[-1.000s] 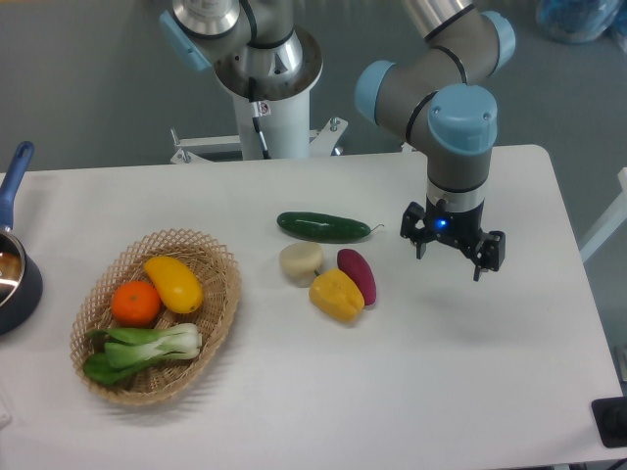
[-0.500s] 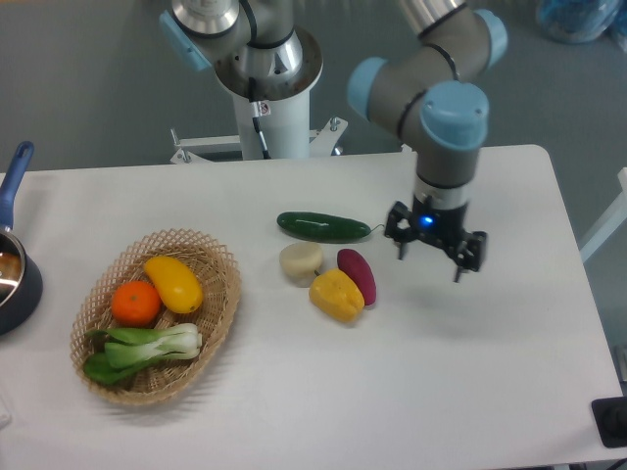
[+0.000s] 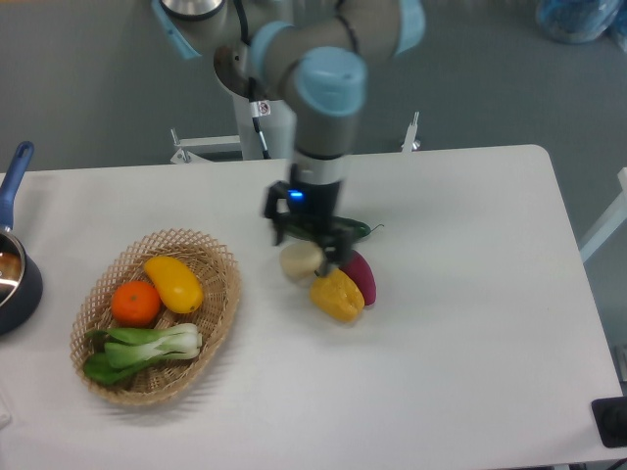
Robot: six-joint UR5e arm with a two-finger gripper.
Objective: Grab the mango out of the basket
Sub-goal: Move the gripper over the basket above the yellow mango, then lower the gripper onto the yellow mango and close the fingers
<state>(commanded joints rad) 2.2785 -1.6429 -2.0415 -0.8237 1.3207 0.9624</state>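
The mango (image 3: 173, 283), a smooth yellow-orange oval, lies in the tan wicker basket (image 3: 214, 334) at the left of the table, next to a round orange (image 3: 135, 303) and a green bok choy (image 3: 147, 350). My gripper (image 3: 308, 251) hangs above the cluster of loose produce in the table's middle, well to the right of the basket. Its black fingers point down, spread apart, with nothing between them. It partly hides the green cucumber (image 3: 351, 229).
Under the gripper lie a pale round vegetable (image 3: 300, 261), a lumpy yellow pepper (image 3: 336, 297) and a purple sweet potato (image 3: 359, 276). A dark pot (image 3: 14, 284) with a blue handle stands at the left edge. The robot base (image 3: 263, 108) rises behind the table.
The arm has swung left across the table, from the right side to above the loose produce in the middle. The gripper stayed open. The fruit in the basket has not moved.
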